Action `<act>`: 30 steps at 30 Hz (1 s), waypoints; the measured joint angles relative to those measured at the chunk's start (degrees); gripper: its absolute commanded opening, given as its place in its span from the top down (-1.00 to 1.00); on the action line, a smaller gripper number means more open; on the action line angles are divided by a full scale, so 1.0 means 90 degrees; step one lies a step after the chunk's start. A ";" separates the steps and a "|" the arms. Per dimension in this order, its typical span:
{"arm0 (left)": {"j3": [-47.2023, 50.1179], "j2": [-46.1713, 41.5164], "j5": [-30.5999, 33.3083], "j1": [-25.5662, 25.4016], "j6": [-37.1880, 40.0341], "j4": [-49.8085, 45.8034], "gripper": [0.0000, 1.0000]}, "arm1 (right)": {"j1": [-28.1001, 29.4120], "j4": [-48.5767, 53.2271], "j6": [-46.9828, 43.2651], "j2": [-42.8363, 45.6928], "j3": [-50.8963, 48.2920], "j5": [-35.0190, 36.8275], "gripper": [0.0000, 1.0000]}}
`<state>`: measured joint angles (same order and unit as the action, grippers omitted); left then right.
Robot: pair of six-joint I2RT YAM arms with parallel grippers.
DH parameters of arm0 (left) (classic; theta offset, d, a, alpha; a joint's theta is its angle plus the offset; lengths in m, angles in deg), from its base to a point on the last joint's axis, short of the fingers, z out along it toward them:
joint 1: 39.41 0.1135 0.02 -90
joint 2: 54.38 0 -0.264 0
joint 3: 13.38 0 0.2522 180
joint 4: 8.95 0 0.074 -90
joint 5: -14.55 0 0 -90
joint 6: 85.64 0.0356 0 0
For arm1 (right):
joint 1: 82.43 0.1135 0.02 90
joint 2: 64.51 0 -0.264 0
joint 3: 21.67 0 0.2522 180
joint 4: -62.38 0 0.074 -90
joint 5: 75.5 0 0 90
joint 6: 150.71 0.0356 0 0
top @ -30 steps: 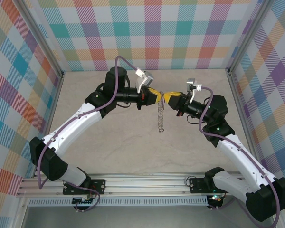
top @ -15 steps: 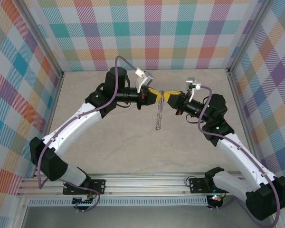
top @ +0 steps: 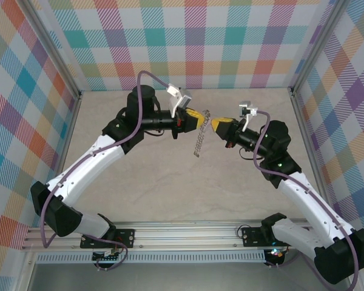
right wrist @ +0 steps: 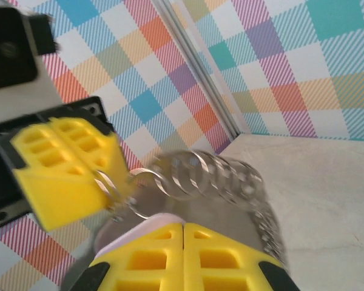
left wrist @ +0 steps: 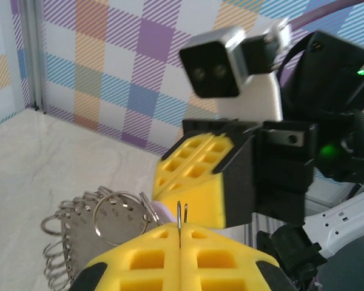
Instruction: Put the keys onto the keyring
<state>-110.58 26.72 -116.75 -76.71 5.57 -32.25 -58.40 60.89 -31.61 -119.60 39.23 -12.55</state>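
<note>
Plaid walls [top: 200,36], left claw [top: 201,117] gripping keyring [top: 199,140], right claw [top: 213,123] gripping key [right wrist: 130,233]

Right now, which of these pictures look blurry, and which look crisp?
Top view: crisp and evenly lit. Right wrist view: the keyring and the left fingers are smeared. Left wrist view: the keyring is sharper, the right fingers slightly soft.

1. Top view: bright, even, diffuse light; only faint soft shadows on the worktop [top: 170,176].
2. Left wrist view: lower centre crisp, upper centre slightly blurred.
3. Right wrist view: near fingers and walls crisp; keyring [right wrist: 200,176] smeared at centre.
</note>
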 measured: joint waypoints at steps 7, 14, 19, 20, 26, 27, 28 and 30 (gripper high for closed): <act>0.0029 -0.0053 -0.0015 -0.0010 -0.0036 0.0233 1.00 | -0.0007 -0.0007 0.0022 -0.0080 -0.0005 -0.0228 1.00; 0.0078 -0.0056 -0.0012 -0.0010 -0.0034 0.0240 1.00 | -0.0007 0.0352 -0.0328 0.0204 -0.0005 0.0000 1.00; 0.0078 -0.0056 -0.0015 -0.0010 -0.0034 0.0240 1.00 | -0.0012 0.0350 -0.0559 0.0738 -0.0049 0.0369 1.00; 0.0078 -0.0056 -0.0017 -0.0010 -0.0032 0.0240 1.00 | -0.0012 0.0287 -0.0559 0.0784 -0.0056 0.0386 1.00; 0.0078 -0.0056 -0.0032 -0.0010 -0.0034 0.0240 1.00 | -0.0012 0.0024 -0.0449 0.0493 -0.0056 0.0243 1.00; 0.0078 -0.0056 -0.0049 -0.0010 -0.0034 0.0240 1.00 | -0.0012 -0.0017 -0.0413 0.0410 -0.0056 0.0204 1.00; 0.0078 -0.0053 -0.0068 -0.0010 -0.0034 0.0240 1.00 | -0.0012 -0.0070 -0.0355 0.0340 -0.0056 0.0141 1.00; 0.0078 -0.0056 -0.0107 -0.0010 -0.0034 0.0240 1.00 | -0.0012 -0.0257 -0.0228 0.0192 -0.0056 -0.0053 1.00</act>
<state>-109.88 26.22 -117.71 -76.80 5.26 -30.08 -58.51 58.58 -33.66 -117.88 38.72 -13.03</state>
